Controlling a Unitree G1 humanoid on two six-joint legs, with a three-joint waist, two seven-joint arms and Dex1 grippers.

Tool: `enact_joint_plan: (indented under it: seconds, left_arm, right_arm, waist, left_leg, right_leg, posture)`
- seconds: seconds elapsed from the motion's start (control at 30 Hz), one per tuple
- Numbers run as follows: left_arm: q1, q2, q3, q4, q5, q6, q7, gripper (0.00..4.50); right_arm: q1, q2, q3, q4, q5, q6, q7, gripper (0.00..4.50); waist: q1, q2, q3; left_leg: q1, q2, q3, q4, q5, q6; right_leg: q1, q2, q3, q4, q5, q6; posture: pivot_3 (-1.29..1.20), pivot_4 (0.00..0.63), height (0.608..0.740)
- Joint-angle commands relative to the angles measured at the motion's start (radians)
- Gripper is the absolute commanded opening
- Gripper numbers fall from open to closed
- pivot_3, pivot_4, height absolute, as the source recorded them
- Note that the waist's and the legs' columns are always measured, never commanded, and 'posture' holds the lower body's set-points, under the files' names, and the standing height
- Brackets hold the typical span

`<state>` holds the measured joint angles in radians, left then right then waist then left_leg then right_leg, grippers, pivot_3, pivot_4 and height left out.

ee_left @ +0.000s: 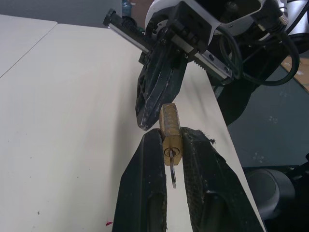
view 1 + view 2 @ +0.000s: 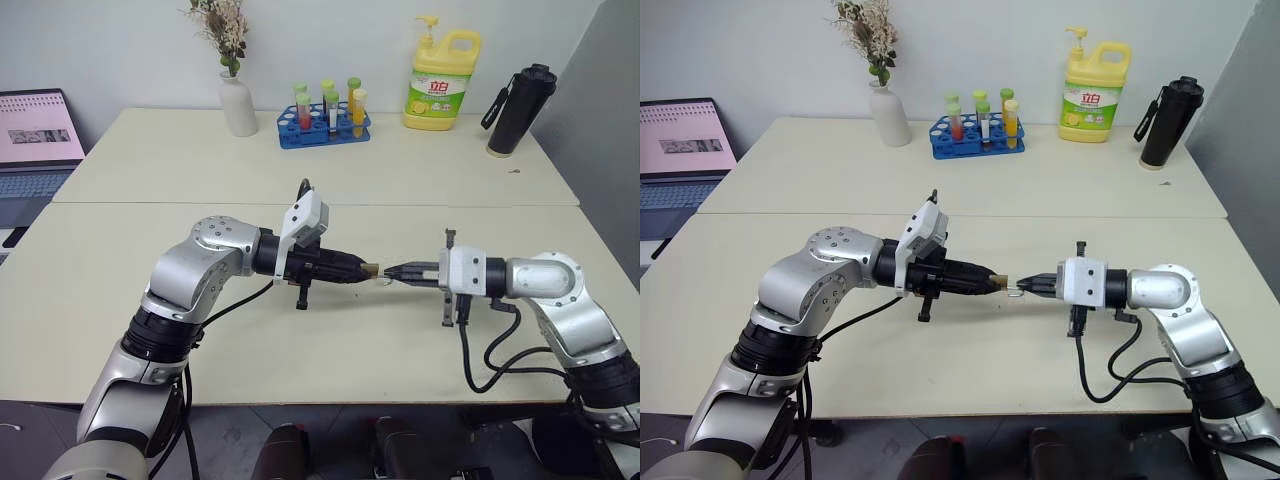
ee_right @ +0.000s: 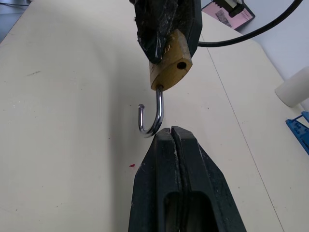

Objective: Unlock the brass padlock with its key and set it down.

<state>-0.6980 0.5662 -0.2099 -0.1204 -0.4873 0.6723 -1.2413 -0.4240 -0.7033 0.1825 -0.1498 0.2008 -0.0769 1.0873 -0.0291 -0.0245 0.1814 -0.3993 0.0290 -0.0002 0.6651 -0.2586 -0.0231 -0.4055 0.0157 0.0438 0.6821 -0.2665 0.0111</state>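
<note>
Here, standing at the far table (image 2: 150, 160) edge: yellow detergent bottle (image 2: 441, 80), then blue rack (image 2: 322, 128) carrying coloured tubes. Midair over the near table, pinching the brass padlock (image 3: 170, 65) in the left gripper (image 1: 170, 159), shackle swung open, the key (image 1: 173, 170) sitting in its keyhole, blade mostly hidden. Facing it, right gripper (image 3: 172, 137) pressing fully closed, empty.

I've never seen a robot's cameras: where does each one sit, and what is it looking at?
Left and right eye: on the head, looking down over both arms at the table.
Left wrist: along the left tool clamping the brass padlock, key inserted.
Right wrist: along the shut right tool at the open shackle.
All share the padlock.
</note>
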Motion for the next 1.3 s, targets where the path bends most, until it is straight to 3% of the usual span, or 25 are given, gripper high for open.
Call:
enact_joint_plan:
  seconds: [0.03, 0.93, 1.23, 1.3]
  left_arm:
    - [0.006, 0.015, 0.01, -0.048, -0.021, -0.013, -0.02, 0.16]
    - [0.014, 0.0, 0.009, -0.018, -0.008, -0.018, -0.002, 0.16]
    - [0.044, -0.023, -0.003, 0.038, 0.027, -0.035, 0.041, 0.16]
    - [0.055, -0.04, -0.016, 0.085, 0.069, -0.063, 0.075, 0.16]
  right_arm:
    - [-0.028, 0.005, -0.005, 0.003, 0.003, -0.023, 0.021, 0.0]
    - [0.013, -0.019, -0.025, -0.1, 0.026, 0.085, 0.048, 0.0]
    - [0.105, -0.115, -0.114, -0.121, -0.006, 0.124, -0.007, 0.0]
    - [0.148, -0.118, -0.162, -0.164, 0.044, 0.188, -0.03, 0.57]
  waist:
    - [0.0, 0.0, 0.0]
    - [0.0, 0.0, 0.0]
    - [0.001, 0.0, 0.0]
    - [0.001, 0.0, 0.0]
  left_leg:
    - [0.0, 0.0, 0.0, 0.0, 0.0, 0.0]
    - [0.0, 0.0, 0.0, 0.0, 0.0, 0.0]
    - [0.0, 0.0, 0.0, 0.0, 0.0, 0.0]
    - [0.0, 0.0, 0.0, 0.0, 0.0, 0.0]
  right_leg:
    - [0.0, 0.0, 0.0, 0.0, 0.0, 0.0]
    - [0.0, 0.0, 0.0, 0.0, 0.0, 0.0]
    - [0.0, 0.0, 0.0, 0.0, 0.0, 0.0]
    - [0.0, 0.0, 0.0, 0.0, 0.0, 0.0]
  posture:
    - [0.0, 0.15, 0.74]
    - [0.0, 0.15, 0.74]
    - [0.0, 0.15, 0.74]
    - [0.0, 0.15, 0.74]
